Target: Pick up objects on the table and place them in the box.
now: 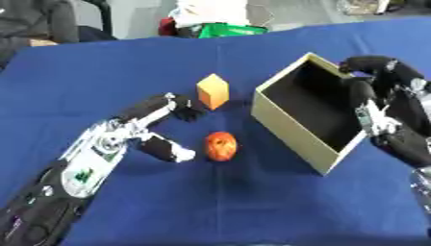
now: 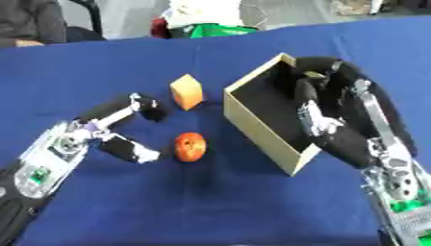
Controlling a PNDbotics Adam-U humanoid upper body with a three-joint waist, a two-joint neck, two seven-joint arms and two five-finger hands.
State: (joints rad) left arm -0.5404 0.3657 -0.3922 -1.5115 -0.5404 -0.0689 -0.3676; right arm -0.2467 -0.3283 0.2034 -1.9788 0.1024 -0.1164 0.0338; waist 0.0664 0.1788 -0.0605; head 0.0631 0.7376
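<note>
A round orange-red fruit (image 1: 221,145) lies on the blue table. My left hand (image 1: 156,130) is open just to its left, the thumb tip close to the fruit and the fingers reaching toward the far side. An orange block (image 1: 213,90) sits flat behind the fruit, beyond those fingers. To the right sits a tan cardboard box (image 1: 295,138) with a dark inside; nothing shows in it. My right hand (image 2: 333,108) hangs over the box's right part, above the rim.
Blue cloth (image 1: 210,202) covers the whole table. Green and white items (image 1: 221,28) lie past the far edge, and a person in dark clothing (image 1: 33,24) sits at the far left corner.
</note>
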